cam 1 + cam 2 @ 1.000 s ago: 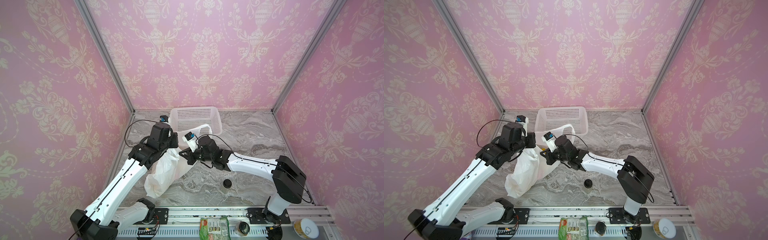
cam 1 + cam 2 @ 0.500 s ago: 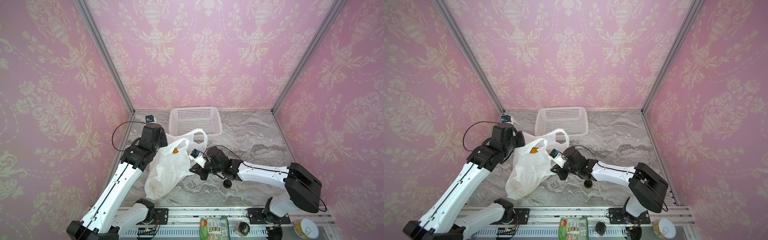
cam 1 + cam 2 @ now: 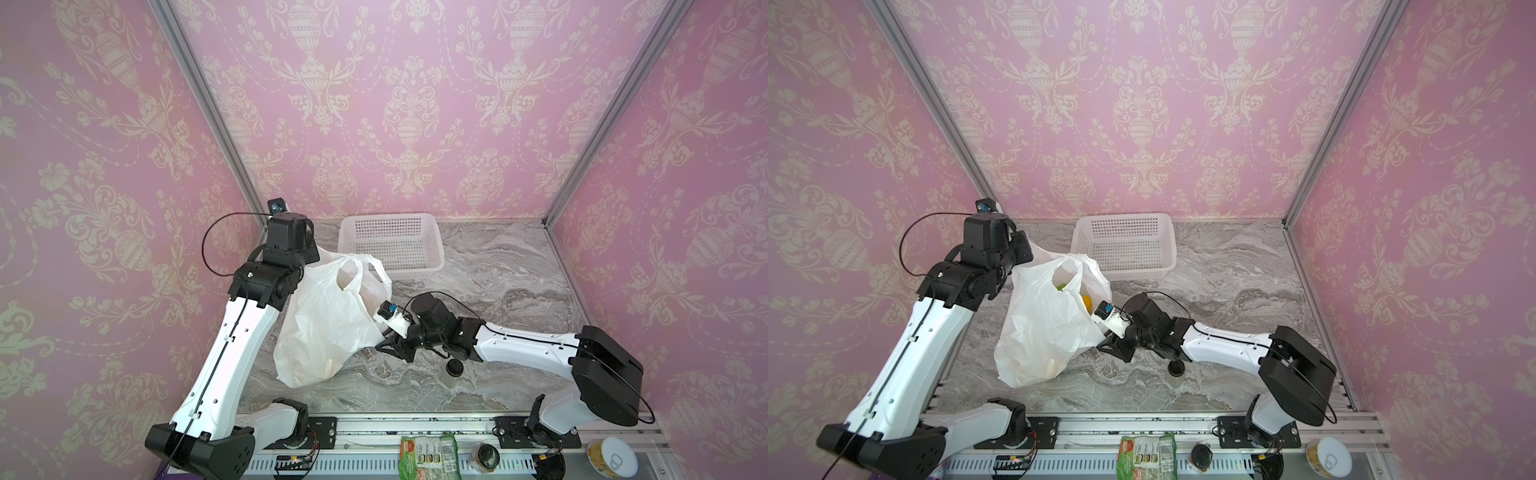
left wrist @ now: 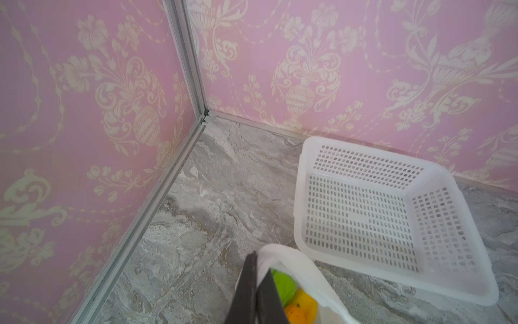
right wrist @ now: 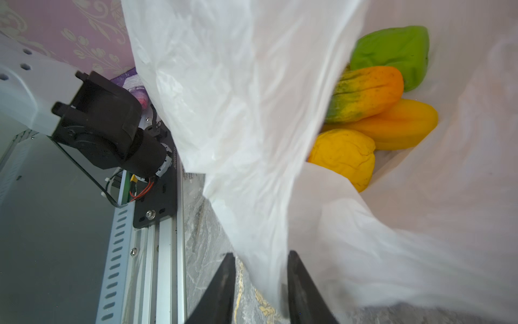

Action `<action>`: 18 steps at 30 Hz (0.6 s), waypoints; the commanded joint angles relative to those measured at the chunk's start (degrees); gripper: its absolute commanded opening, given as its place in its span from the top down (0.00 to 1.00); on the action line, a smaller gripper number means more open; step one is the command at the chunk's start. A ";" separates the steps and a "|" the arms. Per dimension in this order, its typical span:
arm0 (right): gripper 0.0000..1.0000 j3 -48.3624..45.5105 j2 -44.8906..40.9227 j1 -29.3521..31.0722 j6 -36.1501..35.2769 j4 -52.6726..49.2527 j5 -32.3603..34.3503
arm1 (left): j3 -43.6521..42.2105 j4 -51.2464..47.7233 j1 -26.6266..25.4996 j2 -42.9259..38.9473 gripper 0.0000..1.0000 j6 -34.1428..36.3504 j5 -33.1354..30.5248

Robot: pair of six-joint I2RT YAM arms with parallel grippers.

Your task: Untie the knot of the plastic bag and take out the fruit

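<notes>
As left gripper [image 4: 256, 265] pinches, bag [image 4: 291, 254] perhaps below

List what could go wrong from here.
1. Left gripper alone holds the bag up by its rim; a slip could collapse the mouth over the fruit.
2. The right gripper is open with bag film between its jaws; closing may pinch plastic, not fruit.
3. Jar stands close beside the right arm; a sweep could topple it.
</notes>
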 commanded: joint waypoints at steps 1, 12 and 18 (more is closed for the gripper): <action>0.51 4.03 1.32 0.43 2.78 1.79 2.32 | 8.24 -1.66 0.31 2.67 1.00 4.57 -0.17; 0.20 6.44 1.12 -0.40 9.96 4.90 9.07 | 3.75 0.86 -0.77 -4.99 1.00 6.30 3.28; 0.18 8.25 4.93 -1.30 14.36 9.00 3.93 | -19.33 7.14 -3.97 -16.55 1.00 1.23 9.39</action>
